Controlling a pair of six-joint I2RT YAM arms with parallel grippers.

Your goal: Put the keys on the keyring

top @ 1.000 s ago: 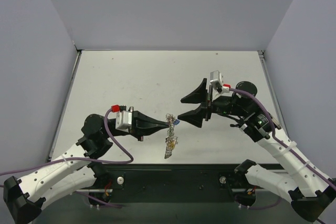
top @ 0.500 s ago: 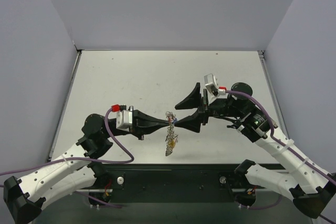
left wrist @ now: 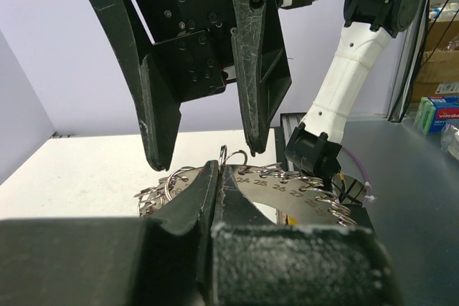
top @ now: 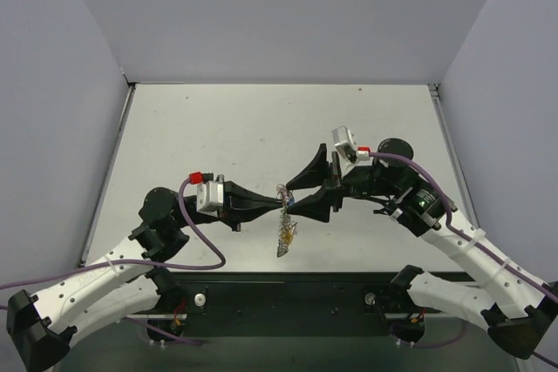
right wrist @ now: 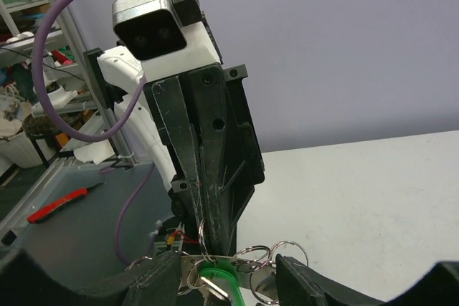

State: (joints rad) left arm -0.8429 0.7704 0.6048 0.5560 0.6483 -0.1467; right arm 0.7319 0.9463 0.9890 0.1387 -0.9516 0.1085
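Meeting in mid-air above the middle of the tabletop (top: 218,128), the left claw (top: 279,204) is clenched on the keyring (top: 282,231), while the right claw (top: 291,199) stands spread either side of the green-headed key (right wrist: 214,281), gripping nothing. A clean step likely means closing squarely on that plastic head, then feeding the key onto the wire against a firmly held ring. Thin, springy silver loops, a curved metal strip (left wrist: 276,190) stamped with numbers and the smooth plastic head all look slippery and apt to swing.
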